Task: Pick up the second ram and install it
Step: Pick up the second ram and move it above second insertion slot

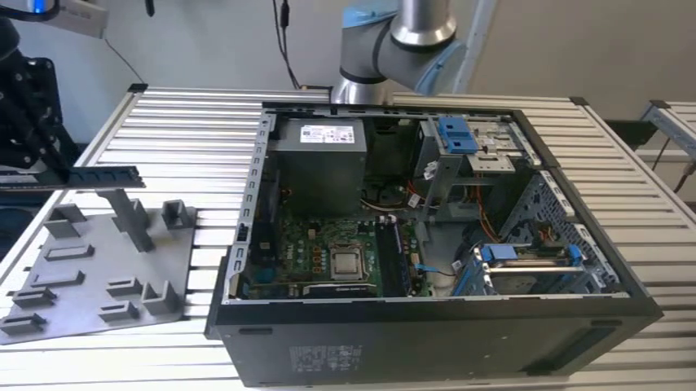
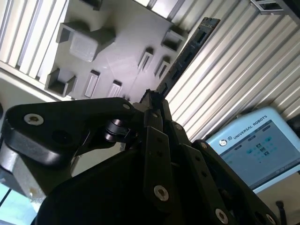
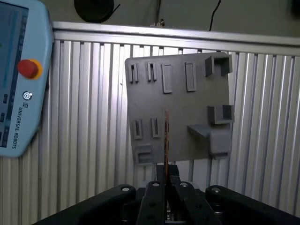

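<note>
I see the tool (image 3: pixel 166 172) pinching the second ram (image 2: pixel 187 51) around its middle, with its fingers pressed together on the stick. The ram juts out level on both sides of the fingertips. In the first wrist view it shows edge-on as a thin line. It hangs in the air, with the grey tray (image 1: pixel 98 297) beyond it on the ribbed bench (image 1: pixel 185 130). The open computer case (image 1: pixel 435 326) sits well apart from the tool.
</note>
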`<state>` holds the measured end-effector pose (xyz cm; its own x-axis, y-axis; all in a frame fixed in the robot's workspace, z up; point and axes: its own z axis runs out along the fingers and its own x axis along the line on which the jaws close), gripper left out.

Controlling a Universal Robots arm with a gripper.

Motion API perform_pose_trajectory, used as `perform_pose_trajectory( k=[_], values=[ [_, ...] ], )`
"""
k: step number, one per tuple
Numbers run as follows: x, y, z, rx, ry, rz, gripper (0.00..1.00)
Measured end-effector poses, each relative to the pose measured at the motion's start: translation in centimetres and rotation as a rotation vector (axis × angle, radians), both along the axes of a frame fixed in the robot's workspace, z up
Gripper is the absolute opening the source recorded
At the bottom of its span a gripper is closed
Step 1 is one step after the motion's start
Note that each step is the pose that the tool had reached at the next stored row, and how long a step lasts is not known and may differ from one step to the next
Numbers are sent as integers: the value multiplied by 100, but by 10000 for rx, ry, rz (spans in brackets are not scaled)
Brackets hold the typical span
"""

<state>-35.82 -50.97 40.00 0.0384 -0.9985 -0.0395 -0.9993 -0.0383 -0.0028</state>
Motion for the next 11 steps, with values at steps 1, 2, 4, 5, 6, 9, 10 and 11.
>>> perform_pose_trajectory(
  k=[1,2,4,5,6,9,10,11],
  values=[
    [37,0,0,0,0,0,14],
    [75,0,0,0,0,1,14],
    [156,0,0,0,0,1,14],
    [199,0,0,1,-1,1,14],
    [243,0,0,0,0,0,14],
    [379,0,0,0,1,1,14],
    [423,0,0,0,0,1,14],
    [468,0,0,0,2,1,14]
  ],
)
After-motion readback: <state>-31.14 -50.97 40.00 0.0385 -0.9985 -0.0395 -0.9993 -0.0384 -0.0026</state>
